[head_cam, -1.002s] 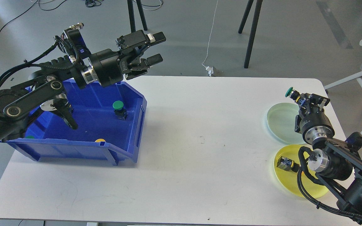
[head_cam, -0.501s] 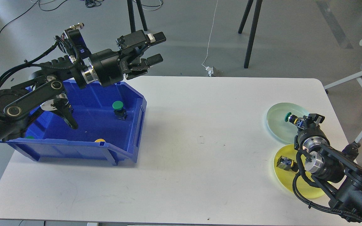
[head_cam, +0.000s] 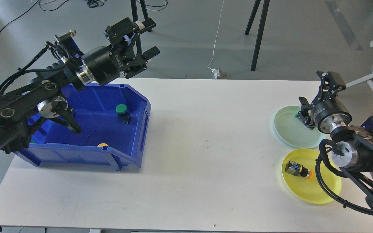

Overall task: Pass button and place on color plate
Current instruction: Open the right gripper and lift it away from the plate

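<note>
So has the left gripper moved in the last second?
Yes. The left gripper has swung up and to the left: judged against the blue bin, which stayed put, it now sits higher above the bin's back wall, fingers open.

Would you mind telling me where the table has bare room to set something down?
The wide middle of the table, between the blue bin and the green plate, is bare. It is crowded around that plate, the yellow plate and the right gripper.

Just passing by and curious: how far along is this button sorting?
Done: a yellow-capped push button lies on the round yellow plate. In hand: the open right gripper sits by a green button on the pale green plate. Left: another green-capped button in the blue plastic bin.
</note>
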Action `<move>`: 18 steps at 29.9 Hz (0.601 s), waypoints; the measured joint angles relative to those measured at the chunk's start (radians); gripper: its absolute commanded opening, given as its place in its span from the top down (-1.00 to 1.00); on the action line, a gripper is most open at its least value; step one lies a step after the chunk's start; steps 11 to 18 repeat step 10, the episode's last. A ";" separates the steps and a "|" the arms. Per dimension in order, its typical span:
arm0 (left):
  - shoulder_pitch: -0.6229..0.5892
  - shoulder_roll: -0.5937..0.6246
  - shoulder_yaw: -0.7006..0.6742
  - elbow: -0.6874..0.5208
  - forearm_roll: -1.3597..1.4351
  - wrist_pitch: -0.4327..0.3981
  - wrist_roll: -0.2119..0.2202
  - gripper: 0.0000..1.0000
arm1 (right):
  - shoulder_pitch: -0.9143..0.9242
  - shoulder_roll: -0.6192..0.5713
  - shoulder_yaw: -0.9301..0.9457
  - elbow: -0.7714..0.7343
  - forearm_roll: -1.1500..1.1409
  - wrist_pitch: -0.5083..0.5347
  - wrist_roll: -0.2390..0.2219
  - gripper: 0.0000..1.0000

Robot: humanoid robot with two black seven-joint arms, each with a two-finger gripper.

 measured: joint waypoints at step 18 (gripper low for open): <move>0.191 0.017 -0.232 0.131 -0.217 0.000 0.000 -0.90 | 0.000 0.001 0.144 -0.056 0.145 0.645 0.026 -1.00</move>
